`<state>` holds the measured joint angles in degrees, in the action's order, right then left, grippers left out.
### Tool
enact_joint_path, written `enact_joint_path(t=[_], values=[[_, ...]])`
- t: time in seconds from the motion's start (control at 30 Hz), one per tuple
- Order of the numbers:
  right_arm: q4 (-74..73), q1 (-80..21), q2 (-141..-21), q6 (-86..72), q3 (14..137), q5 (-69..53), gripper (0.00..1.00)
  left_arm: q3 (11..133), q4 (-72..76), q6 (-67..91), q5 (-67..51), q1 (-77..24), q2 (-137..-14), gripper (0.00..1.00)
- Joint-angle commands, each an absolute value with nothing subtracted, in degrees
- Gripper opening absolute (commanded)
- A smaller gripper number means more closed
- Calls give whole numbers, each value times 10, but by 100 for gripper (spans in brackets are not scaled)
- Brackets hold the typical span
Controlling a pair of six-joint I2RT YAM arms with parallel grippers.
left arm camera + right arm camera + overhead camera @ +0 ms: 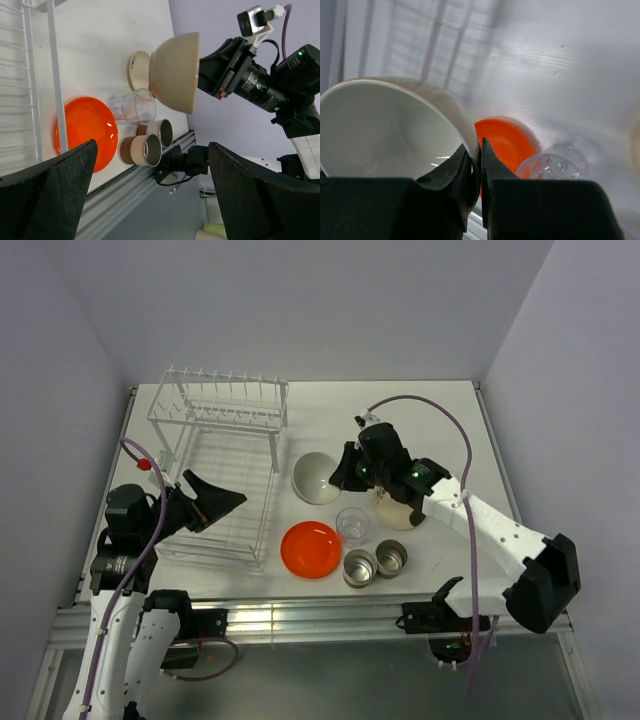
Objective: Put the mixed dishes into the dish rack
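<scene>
My right gripper (346, 470) is shut on the rim of the white-beige bowl (317, 478) and holds it tilted above the table, just right of the dish rack (215, 465). The right wrist view shows the fingers (476, 156) pinching the bowl's wall (385, 130). The orange-red plate (310, 548), clear glass (352, 523) and two steel cups (359, 567) (391, 557) stand near the front edge. The cream plate (398, 511) lies partly under my right arm. My left gripper (215, 502) is open and empty over the rack's front right corner.
The rack's raised row of prongs (225, 390) is at its far end. The left wrist view shows the held bowl (177, 72), the glass (132, 106), the orange plate (85, 131) and the right arm (260, 85). The table's front rail (300, 612) runs just in front of the cups.
</scene>
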<state>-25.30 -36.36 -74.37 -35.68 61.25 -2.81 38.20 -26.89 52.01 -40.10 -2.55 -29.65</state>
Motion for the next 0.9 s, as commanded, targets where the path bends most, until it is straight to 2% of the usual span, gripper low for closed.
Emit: enact_joint_path(t=[0.0,0.3,0.87], values=[[-224,-401,-703,-355,610,-68,0,389,-229,532,-445,-23,-296,99],[-224,-482,-693,-372,647,-77,0,355,-145,607,-518,-23,-283,99],[-221,-584,-776,-392,765,-69,0,337,-147,592,-558,-23,-289,99]])
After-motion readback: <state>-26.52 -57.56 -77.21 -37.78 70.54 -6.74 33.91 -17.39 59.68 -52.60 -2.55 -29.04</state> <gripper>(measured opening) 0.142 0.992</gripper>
